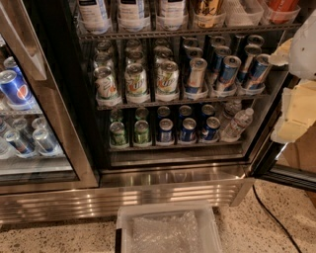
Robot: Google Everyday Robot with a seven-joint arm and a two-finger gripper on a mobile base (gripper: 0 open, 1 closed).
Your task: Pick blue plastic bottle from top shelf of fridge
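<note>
I stand before a big commercial drinks cooler [173, 183] with black inner walls and a ribbed stainless-steel base, the kind found in a shop or canteen. Its dark wire racks [182, 101] hold rows of drink cans [136, 79], beside a steel-framed glass door [59, 118], over a speckled stone floor [256, 227]. My cream-coloured gripper [295, 111] hangs at the right edge.

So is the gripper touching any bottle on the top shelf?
No: the gripper is at the view's right edge beside the can racks, below and apart from the bottles on the top shelf.
</note>
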